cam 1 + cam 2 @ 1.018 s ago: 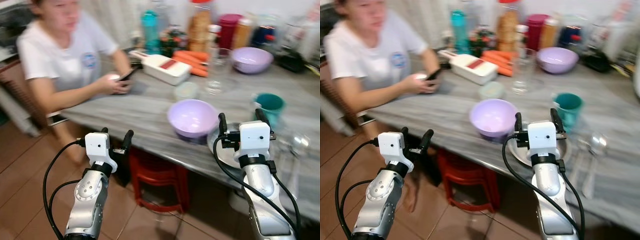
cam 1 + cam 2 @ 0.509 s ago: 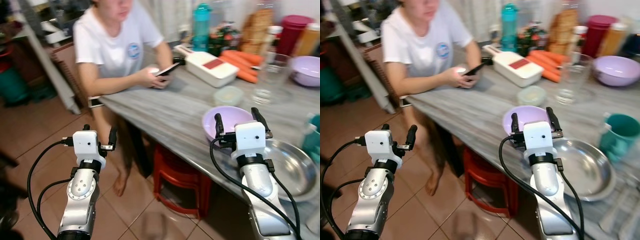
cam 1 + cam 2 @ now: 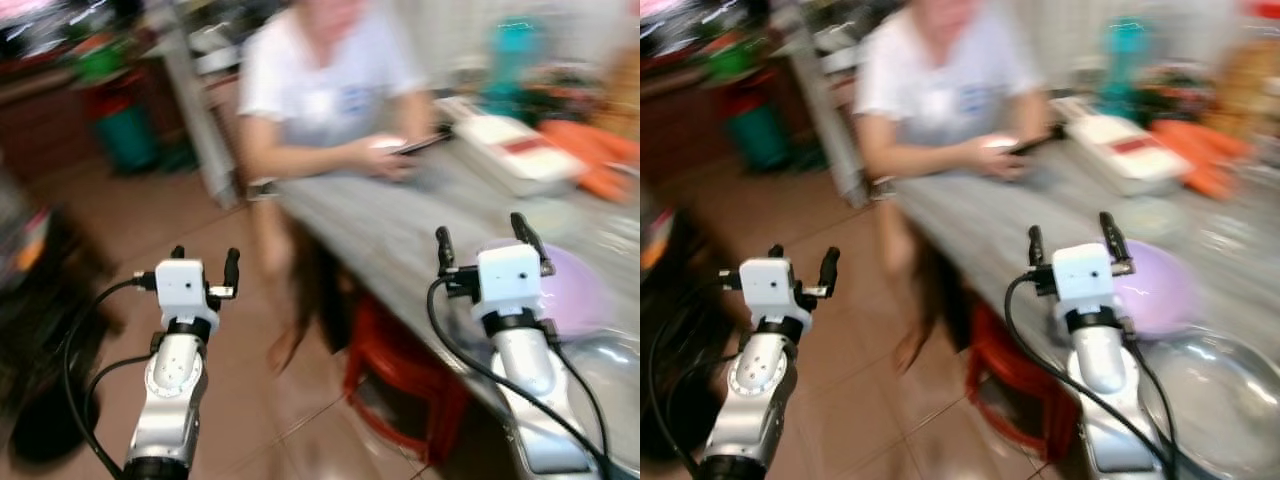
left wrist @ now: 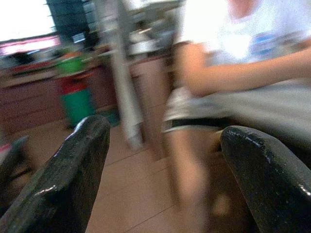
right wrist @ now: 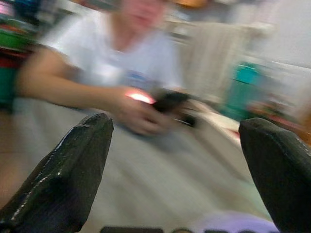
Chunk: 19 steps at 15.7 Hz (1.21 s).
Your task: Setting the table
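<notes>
The left hand (image 3: 204, 262) hovers over the tiled floor (image 3: 140, 230), fingers apart and holding nothing. At its 1 o'clock a seated person (image 3: 335, 90) holds a phone (image 3: 415, 145). The right hand (image 3: 486, 236), fingers also spread, hangs above the grey tabletop (image 3: 400, 225), the lilac bowl (image 3: 1155, 290) and steel plate (image 3: 1220, 400) at its 4 o'clock.

Bright, even indoor light, but heavy motion blur smears every view, leaving only the arms fairly sharp.

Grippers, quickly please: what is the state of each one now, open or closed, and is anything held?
Left gripper: open, holding nothing, raised over the brown tiled floor.
Right gripper: open, holding nothing, raised at the grey marble table.
</notes>
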Motion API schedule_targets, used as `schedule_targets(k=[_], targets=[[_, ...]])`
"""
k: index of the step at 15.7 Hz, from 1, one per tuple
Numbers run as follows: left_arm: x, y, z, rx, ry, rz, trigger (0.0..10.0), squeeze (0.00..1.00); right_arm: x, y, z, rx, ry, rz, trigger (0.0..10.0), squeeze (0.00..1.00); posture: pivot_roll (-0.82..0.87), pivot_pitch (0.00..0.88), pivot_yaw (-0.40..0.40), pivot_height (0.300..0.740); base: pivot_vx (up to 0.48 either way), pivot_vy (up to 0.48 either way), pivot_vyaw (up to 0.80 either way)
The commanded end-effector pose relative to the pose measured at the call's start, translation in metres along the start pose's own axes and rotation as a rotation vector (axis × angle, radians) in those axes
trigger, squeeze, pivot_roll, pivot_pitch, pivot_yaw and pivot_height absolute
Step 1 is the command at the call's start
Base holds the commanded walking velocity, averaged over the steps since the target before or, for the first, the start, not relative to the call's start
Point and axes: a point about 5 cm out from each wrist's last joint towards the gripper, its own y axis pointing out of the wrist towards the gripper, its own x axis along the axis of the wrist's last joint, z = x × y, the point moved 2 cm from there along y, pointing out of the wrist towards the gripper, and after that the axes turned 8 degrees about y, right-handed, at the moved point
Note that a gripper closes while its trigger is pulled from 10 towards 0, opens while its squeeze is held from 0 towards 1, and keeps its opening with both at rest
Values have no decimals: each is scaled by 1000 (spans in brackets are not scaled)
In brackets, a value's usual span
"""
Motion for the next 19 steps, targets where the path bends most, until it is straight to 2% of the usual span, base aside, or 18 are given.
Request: schedule_targets(k=[1,9,14,19], targets=[[-1,0,6,25,11,6,10000,0,5,0,7,31,14,-19,10000,0,-111,0,104,740,0,0,800],[-4,-3,13,88,35,13,10000,0,1,5,16,83,48,-8,10000,0,-63,0,65,740,0,0,750],[-12,-17,20,164,18,44,10000,0,-5,15,28,161,81,22,10000,0,-7,0,-12,740,0,0,0],[-27,-18,15,137,3,114,10000,0,-20,14,26,134,131,77,10000,0,-16,0,4,740,0,0,0]])
